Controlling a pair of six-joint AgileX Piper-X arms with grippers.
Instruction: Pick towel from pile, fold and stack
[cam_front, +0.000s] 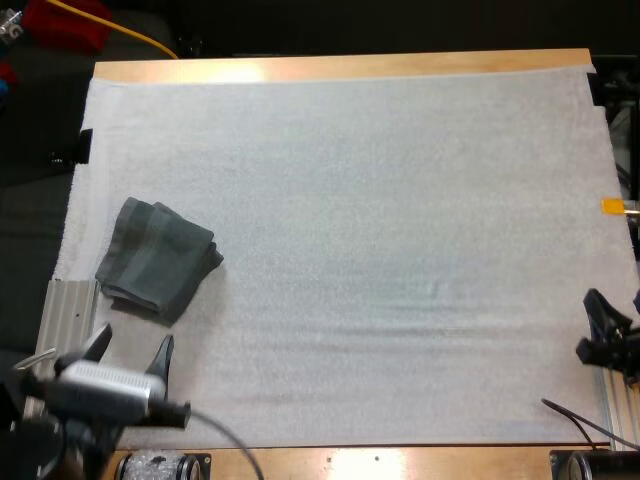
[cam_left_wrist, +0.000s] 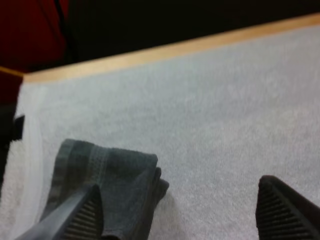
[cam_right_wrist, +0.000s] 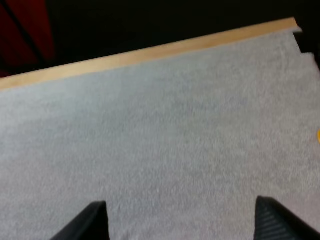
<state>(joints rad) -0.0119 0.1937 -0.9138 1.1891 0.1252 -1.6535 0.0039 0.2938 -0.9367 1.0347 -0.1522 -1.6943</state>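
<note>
In the high view, the towel (cam_front: 158, 255) lies folded on the left part of the mat (cam_front: 380, 250), close to its left edge. Our left gripper (cam_front: 135, 338) hovers just on the near side of the towel, its two fingers spread and holding nothing. Our right gripper (cam_front: 600, 325) sits at the mat's right edge, well apart from the towel. The table (cam_front: 340, 67) shows as a wooden strip beyond the mat.

In the left wrist view, our fingers (cam_left_wrist: 82, 215) stand wide apart with nothing between them. One is at the towel's near edge, though not touching it. The other is over the mat beside the towel.

In the right wrist view, our fingers (cam_right_wrist: 285, 220) are likewise wide apart and grip nothing, above the mat, with the table's wooden far edge ahead.
</note>
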